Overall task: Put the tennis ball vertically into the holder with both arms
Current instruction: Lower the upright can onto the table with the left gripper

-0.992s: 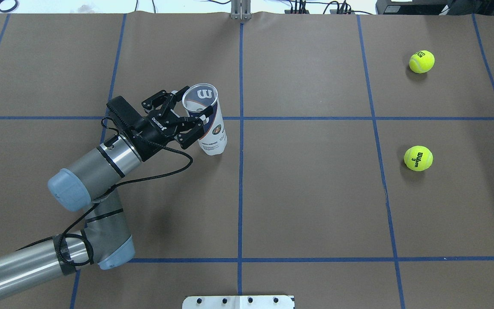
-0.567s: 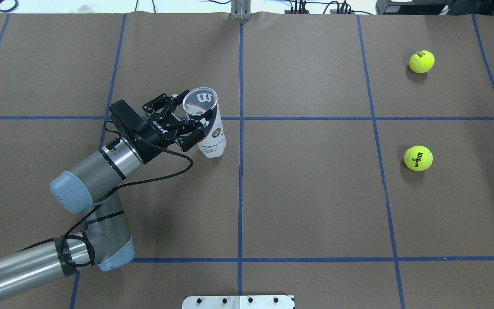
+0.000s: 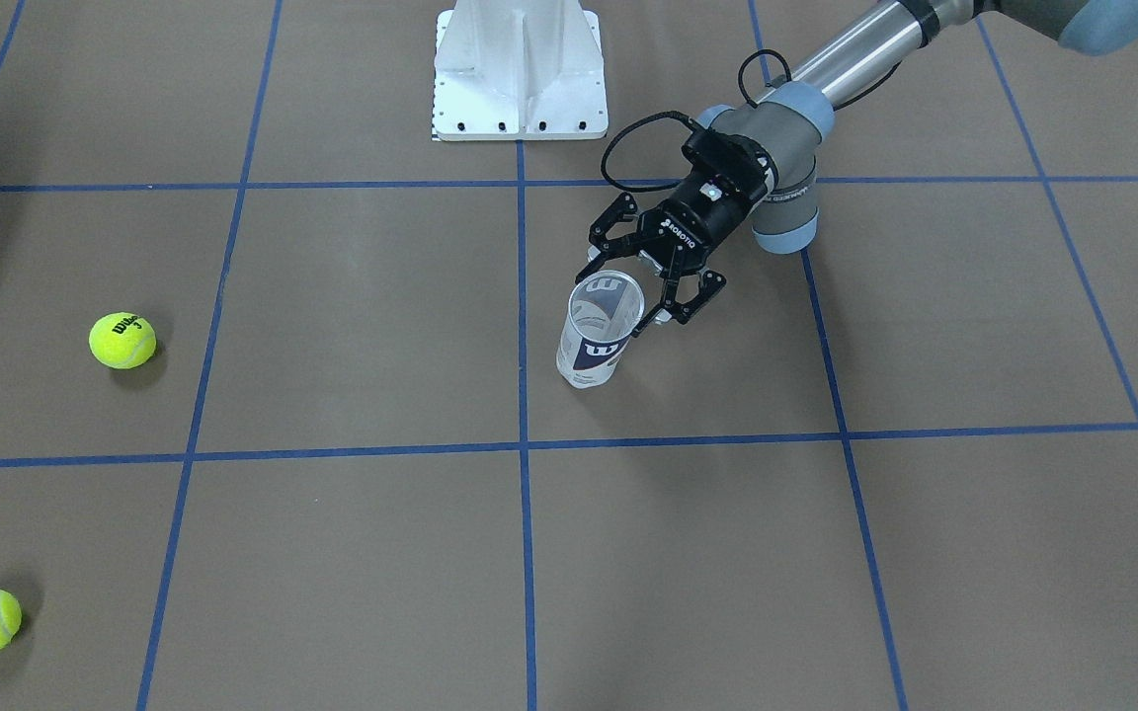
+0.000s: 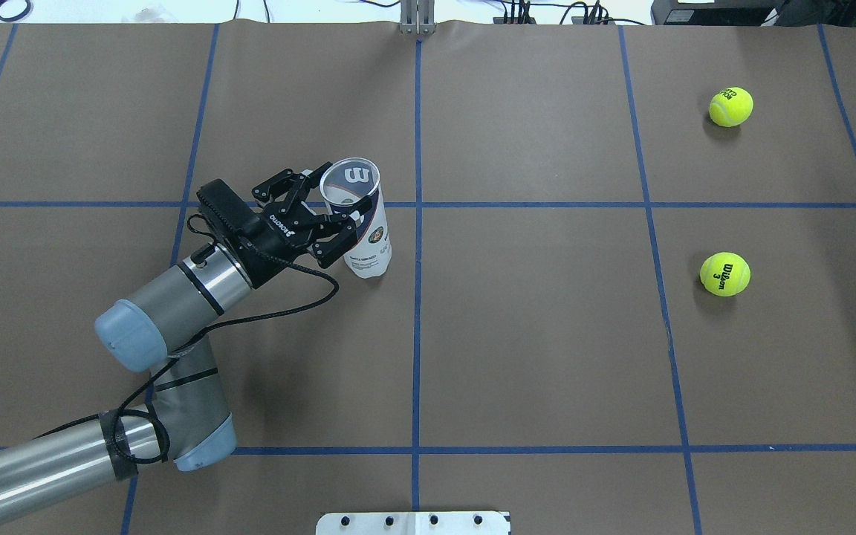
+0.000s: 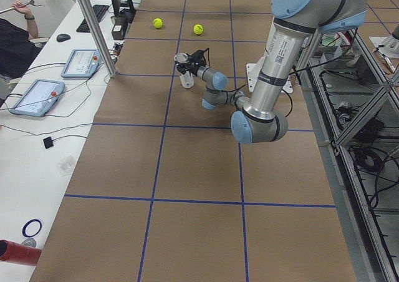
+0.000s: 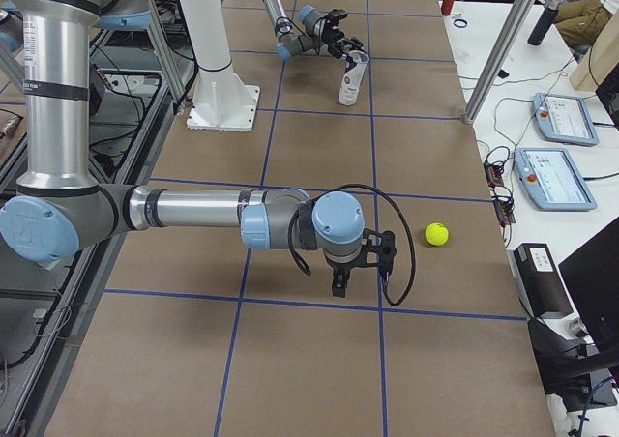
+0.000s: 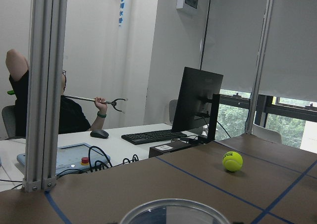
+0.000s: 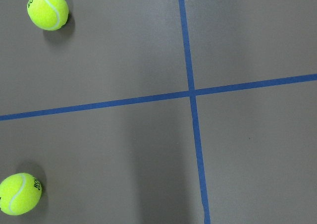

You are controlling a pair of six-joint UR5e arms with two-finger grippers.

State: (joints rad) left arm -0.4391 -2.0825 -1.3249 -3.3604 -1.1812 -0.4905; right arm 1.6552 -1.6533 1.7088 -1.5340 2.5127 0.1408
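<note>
The holder [image 4: 361, 223] is a clear can with a white and navy label, open end up, left of the table's middle; it also shows in the front view [image 3: 597, 341]. My left gripper [image 4: 335, 204] has its fingers on both sides of the can just below the rim and grips it [image 3: 633, 291]. The can's rim [image 7: 171, 211] fills the bottom of the left wrist view. Two yellow tennis balls lie far right: one marked Wilson [image 4: 724, 273] and one further back [image 4: 730, 106]. My right gripper [image 6: 340, 284] points down at the table near a ball [image 6: 437, 233]; it is open.
The white pedestal base [image 3: 518, 69] stands at the robot's edge of the table. Blue tape lines grid the brown table cover. The right wrist view shows both balls [image 8: 47, 10] [image 8: 19, 193] on the table below. Tablets [image 5: 36, 97] lie on a side desk.
My left gripper and the holder have moved together a little down. The balls have not moved.
</note>
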